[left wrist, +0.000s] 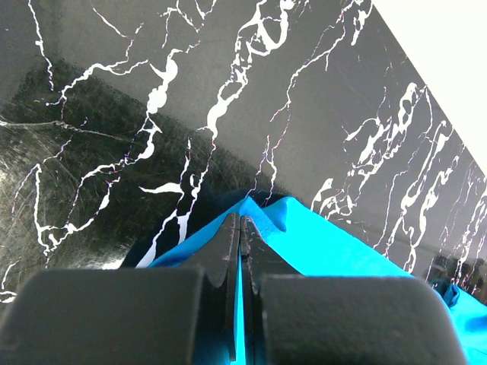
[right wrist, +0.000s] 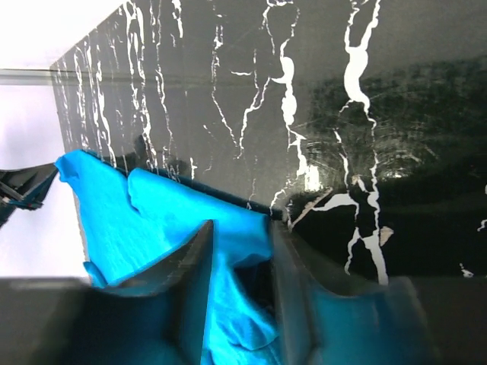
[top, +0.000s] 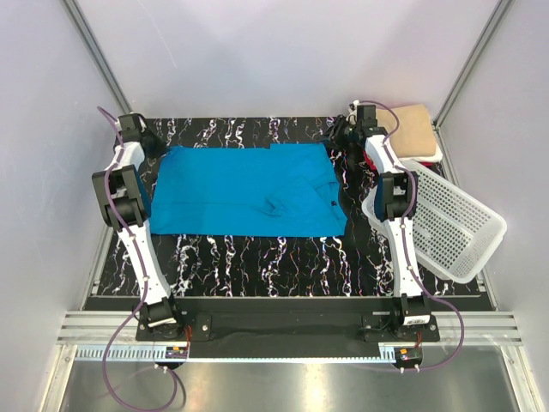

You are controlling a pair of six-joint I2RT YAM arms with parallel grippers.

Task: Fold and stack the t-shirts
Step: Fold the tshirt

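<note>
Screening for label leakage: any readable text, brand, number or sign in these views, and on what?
No text can be read in any view.
Tee: plain; the dark speck at the collar is too small to read.
Folded tees and basket: no print shows.
Boards by the arm bases: too small to read.

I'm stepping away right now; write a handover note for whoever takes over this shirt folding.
Left gripper: shut on the turquoise t-shirt at its far left corner.
Right gripper: at the far right corner, cloth between its fingers; firm grip unclear.
Turquoise t-shirt: spread flat mid-table, unfolded.
Done: folded stack, tan on top, far right beside the basket.
To do: fold the turquoise t-shirt, add it to the stack.
</note>
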